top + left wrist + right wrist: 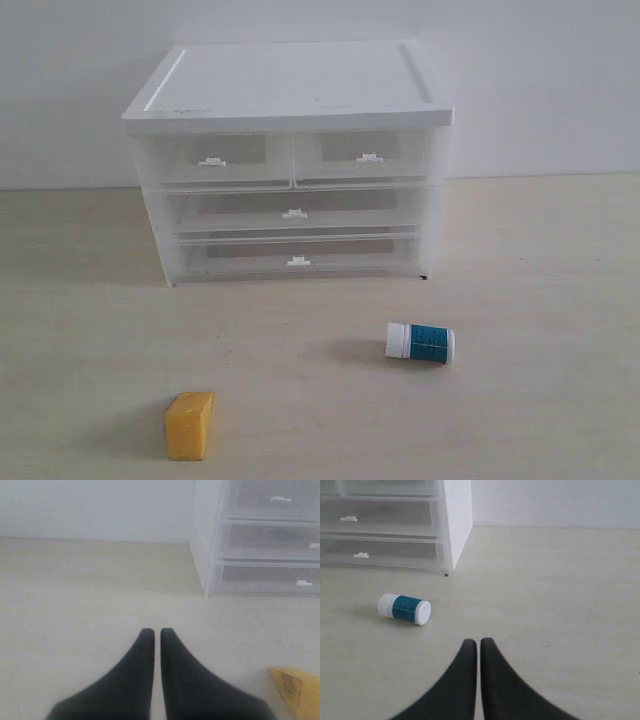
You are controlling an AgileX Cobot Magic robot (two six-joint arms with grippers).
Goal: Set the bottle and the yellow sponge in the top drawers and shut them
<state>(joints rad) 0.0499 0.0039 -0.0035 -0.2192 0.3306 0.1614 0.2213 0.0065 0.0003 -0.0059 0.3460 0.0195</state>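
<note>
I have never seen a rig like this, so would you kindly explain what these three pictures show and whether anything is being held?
This is a robot with two arms. The exterior view looks at a white drawer chest on a pale table. Before it lie the yellow sponge and the bottle, on its side. The top drawers are closed. The other two pictures come from cameras on the wrists: the black prongs are the fingers of the left gripper and the right gripper. Both are shut and hold nothing.
</note>
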